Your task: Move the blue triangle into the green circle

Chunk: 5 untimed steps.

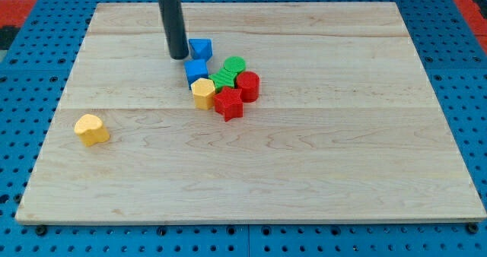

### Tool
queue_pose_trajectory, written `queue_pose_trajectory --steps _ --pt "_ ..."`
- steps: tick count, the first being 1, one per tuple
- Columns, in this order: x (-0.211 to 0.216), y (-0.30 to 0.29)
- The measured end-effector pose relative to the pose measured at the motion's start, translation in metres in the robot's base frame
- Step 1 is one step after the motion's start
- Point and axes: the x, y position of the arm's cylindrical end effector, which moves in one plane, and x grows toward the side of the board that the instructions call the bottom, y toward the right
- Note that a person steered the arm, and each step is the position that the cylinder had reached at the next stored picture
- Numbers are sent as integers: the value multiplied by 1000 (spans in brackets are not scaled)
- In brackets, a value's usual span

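Just left of the blue triangle [200,48], my tip [179,57] rests.

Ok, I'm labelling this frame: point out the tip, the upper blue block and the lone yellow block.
my tip [179,57]: camera view, rod's very end.
upper blue block [200,48]: camera view, top face.
lone yellow block [90,127]: camera view, top face.

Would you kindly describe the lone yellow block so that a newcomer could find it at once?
Start from the wooden board and find the cluster of blocks just above its middle, beside my tip. From there look far toward the view's lower left: the yellow heart-shaped block sits alone. Unlike the yellow block in the cluster, it touches nothing.
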Motion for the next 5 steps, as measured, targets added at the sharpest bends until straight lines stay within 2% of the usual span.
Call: queue_pose_trajectory --steps 1,2,5 --pt "-18 -3" --pt "-14 32" --pt "11 58"
